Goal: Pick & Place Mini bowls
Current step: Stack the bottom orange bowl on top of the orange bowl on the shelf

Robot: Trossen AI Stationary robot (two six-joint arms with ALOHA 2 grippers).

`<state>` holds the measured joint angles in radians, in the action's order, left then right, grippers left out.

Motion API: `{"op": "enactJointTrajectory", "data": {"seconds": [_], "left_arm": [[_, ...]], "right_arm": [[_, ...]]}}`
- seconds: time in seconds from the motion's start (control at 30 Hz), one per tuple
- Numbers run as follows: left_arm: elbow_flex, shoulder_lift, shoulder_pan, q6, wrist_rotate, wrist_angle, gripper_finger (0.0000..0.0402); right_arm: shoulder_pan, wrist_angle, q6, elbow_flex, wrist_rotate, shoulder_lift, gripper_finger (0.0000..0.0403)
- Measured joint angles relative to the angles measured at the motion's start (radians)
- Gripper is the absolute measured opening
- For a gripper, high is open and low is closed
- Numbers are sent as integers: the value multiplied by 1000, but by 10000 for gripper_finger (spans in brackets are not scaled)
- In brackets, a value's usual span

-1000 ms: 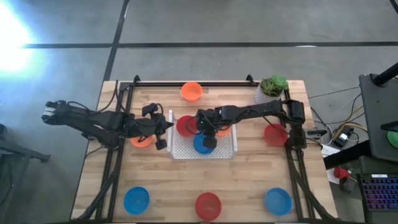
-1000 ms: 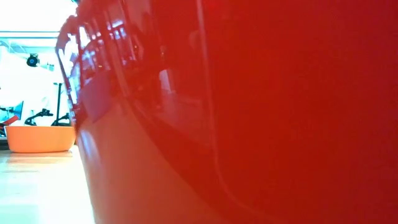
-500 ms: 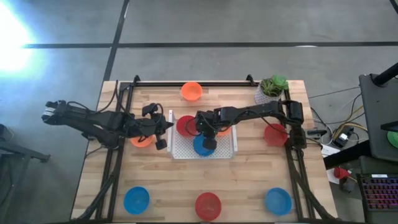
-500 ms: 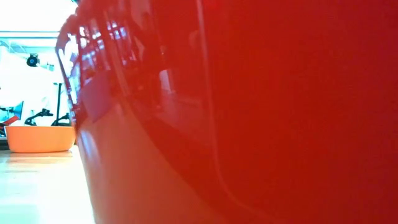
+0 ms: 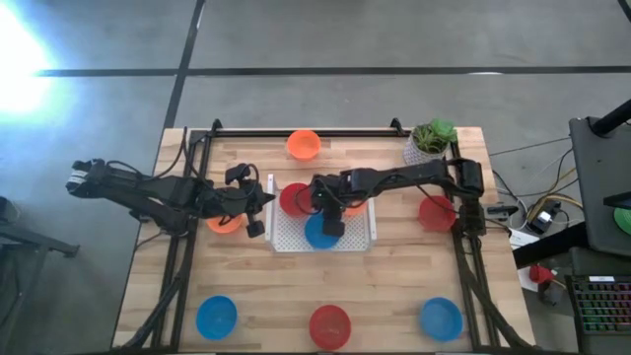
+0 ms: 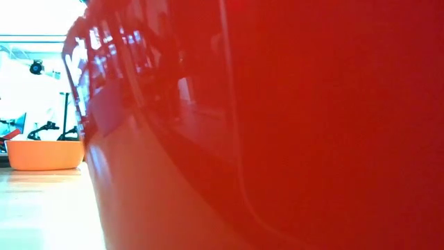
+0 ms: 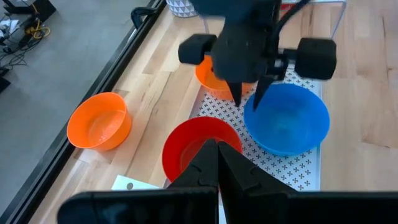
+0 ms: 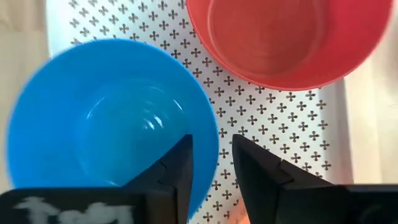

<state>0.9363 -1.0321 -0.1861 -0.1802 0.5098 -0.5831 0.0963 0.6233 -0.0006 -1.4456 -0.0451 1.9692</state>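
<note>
The right gripper (image 5: 332,221) hangs over the white perforated tray (image 5: 286,240), its two dark fingers (image 8: 177,168) spread a little way with the rim of the blue round plastic mini bowl (image 5: 320,233) sitting in the gap between them. The right wrist view shows one finger inside the bowl wall and one outside; whether they press on it, I cannot tell. The left wrist view catches the same gripper from the front, tips down at the blue bowl's edge.

The left gripper (image 5: 258,213) waits just beside the tray's left edge, its fingers (image 7: 208,163) brought together to a point with nothing between them.

Count them up from above: nine bowls. Three blue, that one in the tray plus a blue bowl at the near left (image 5: 216,318) and a blue bowl at the near right (image 5: 441,319). Three red: a red bowl in the tray (image 5: 293,198), a red bowl at the right edge (image 5: 435,213), and a red bowl at the near middle (image 5: 329,325). Three orange: an orange bowl at the far edge (image 5: 303,145), an orange bowl under the left arm (image 5: 223,224), and an orange bowl behind the right gripper (image 7: 211,78), mostly hidden from above and plainer in the left wrist view.

All are smooth, glossy and shallow. The low view is almost filled by one red wall pressed close to the lens, with a sliver of orange bowl at its side. A green plant in a white pot (image 5: 430,141) stands at the far right corner of the wooden table (image 5: 385,286).
</note>
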Motion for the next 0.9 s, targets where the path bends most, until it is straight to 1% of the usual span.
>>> {"op": "enactJointTrajectory", "data": {"seconds": [0.13,0.23,0.33,0.47,0.53,0.57,0.63,0.8,0.9], "left_arm": [[0,0,0,-3,0,0,0],[0,0,0,-4,0,-2,0],[0,0,0,-15,0,-5,0],[0,0,0,-38,0,-20,0],[0,0,0,-56,0,-33,0],[0,0,0,-68,0,-37,0],[0,0,0,-92,0,-47,0],[0,1,0,-161,0,-85,0],[0,4,-1,-217,0,-130,0]], "right_arm": [[0,19,0,-10,10,-46,114],[-1,39,0,-20,26,-93,103],[0,53,0,-24,30,-155,81],[-10,71,0,-24,63,-239,36],[-23,79,0,-24,94,-290,16],[-31,91,1,-23,113,-313,13],[-52,108,20,-23,154,-364,11],[-133,132,70,-8,311,-468,9],[-181,137,83,-7,337,-512,9]]}}
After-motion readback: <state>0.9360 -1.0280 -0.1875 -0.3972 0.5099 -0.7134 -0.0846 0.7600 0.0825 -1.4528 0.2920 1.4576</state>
